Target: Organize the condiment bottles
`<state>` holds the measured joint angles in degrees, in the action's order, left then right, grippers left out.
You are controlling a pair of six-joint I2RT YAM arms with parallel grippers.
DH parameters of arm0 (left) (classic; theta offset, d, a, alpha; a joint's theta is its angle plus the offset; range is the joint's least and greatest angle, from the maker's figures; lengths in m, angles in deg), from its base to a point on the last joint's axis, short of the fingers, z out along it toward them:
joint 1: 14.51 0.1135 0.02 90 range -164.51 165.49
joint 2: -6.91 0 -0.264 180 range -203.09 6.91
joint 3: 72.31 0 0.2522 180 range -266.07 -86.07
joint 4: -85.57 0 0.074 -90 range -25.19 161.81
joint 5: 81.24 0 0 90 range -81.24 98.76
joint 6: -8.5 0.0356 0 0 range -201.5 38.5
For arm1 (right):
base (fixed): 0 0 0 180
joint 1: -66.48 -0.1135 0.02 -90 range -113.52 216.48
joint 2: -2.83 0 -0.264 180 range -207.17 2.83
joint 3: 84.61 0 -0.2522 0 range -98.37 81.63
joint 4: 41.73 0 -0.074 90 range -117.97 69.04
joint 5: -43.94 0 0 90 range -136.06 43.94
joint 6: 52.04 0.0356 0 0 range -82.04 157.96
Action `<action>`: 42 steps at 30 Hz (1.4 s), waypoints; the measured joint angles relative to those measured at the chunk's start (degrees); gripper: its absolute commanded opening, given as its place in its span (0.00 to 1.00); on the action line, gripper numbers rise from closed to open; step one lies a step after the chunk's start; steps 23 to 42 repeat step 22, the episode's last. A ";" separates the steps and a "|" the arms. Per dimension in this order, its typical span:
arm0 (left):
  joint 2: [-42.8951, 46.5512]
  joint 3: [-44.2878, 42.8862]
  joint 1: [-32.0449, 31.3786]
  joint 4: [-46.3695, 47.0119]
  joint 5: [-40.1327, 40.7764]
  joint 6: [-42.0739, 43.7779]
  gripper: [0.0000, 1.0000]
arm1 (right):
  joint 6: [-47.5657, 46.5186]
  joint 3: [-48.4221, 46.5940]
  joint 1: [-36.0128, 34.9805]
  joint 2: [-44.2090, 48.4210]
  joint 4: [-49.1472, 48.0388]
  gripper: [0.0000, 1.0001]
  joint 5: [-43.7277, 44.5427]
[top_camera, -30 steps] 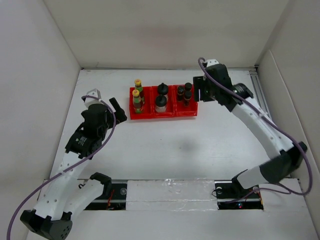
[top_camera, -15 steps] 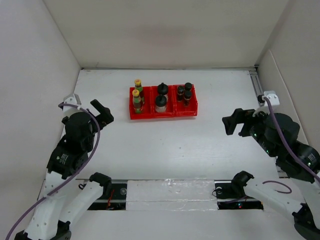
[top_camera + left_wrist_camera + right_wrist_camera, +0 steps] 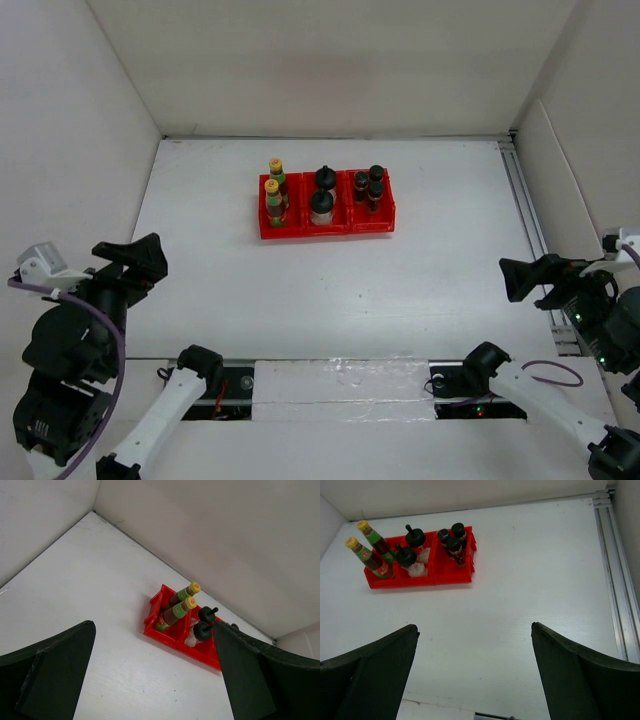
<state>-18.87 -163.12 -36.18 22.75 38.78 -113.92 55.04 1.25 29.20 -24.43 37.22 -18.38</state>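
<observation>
A red plastic 3-compartment tray [image 3: 325, 231] is filled: 2 yellow-capped bottles [image 3: 274, 190], 2 black-lidded white jars [image 3: 322, 205], seemingly 3 dark-capped shakers [image 3: 372, 188]. The left gripper [image 3: 140, 262] and right gripper [image 3: 520, 280] are spread, empty.

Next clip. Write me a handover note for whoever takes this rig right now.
Left hand: open, empty.
Right hand: open, empty.
Both hover well short of the red three-compartment plastic tray, which holds all seven bottles: two tall yellow-capped bottles left, two white jars with black lids middle, three small dark-capped shakers right.
Done: sorted by kind.
Left: apparently nothing.
</observation>
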 measured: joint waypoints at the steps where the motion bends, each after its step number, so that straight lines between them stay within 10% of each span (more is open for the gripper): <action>1: 0.66 -0.57 0.00 -0.33 0.39 0.00 0.99 | 0.00 -0.55 0.00 0.44 0.26 1.00 0.26; 42: 2.78 0.63 0.02 -2.60 3.10 -0.02 0.99 | 0.00 -8.74 -0.70 2.14 5.40 1.00 4.26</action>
